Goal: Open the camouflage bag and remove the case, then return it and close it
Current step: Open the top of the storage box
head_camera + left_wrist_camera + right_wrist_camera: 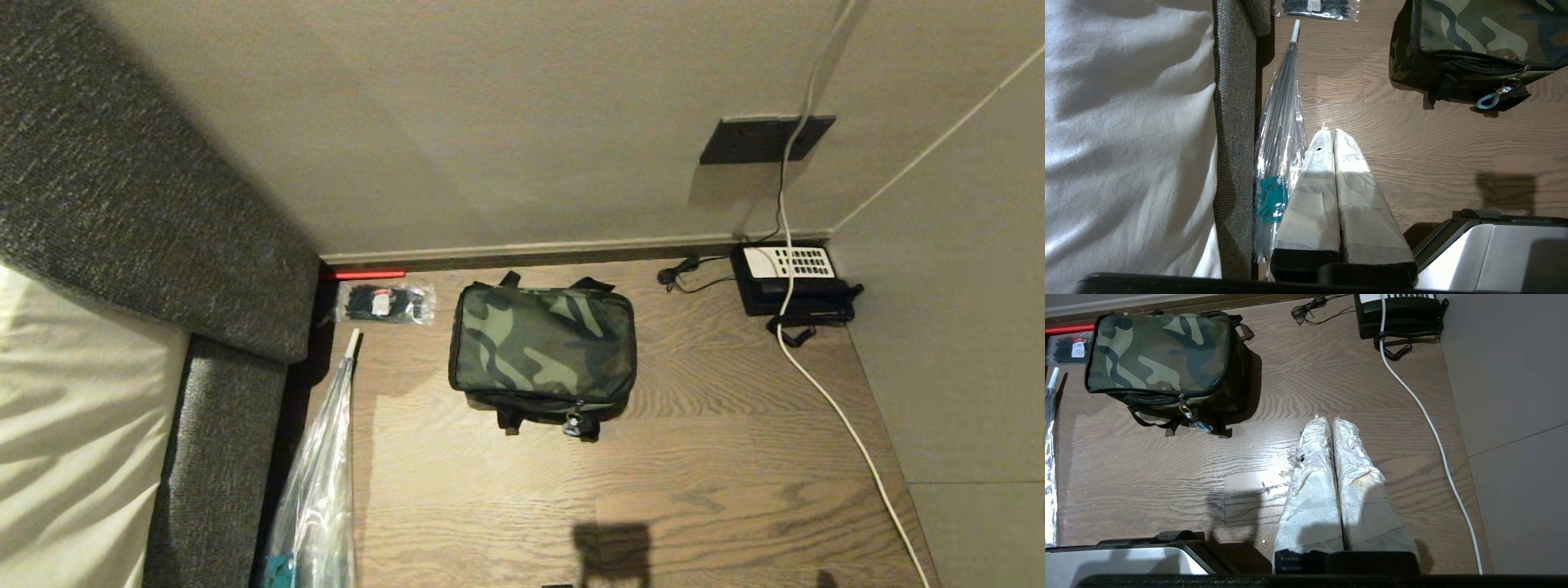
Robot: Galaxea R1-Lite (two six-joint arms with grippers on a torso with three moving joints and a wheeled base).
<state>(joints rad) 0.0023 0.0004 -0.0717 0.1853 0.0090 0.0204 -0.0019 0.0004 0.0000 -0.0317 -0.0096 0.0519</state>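
The bag (542,351) sits zipped on the floor (694,457). Both grippers, left (1329,132) and right (1327,419), hang near it, fingers pressed together, empty.

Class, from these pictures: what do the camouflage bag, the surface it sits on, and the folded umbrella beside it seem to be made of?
Camouflage bag: soft woven fabric, matte, going by its printed pattern and slightly sagging sides, with black trim.
Surface: wood or wood-look laminate, showing grain lines and a faint sheen.
Umbrella: clear plastic film, glossy and crinkled, with a white tip.

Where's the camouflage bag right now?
In the head view the camouflage bag sits mid-floor near the wall, closed, between the packet of cable ties and the telephone.
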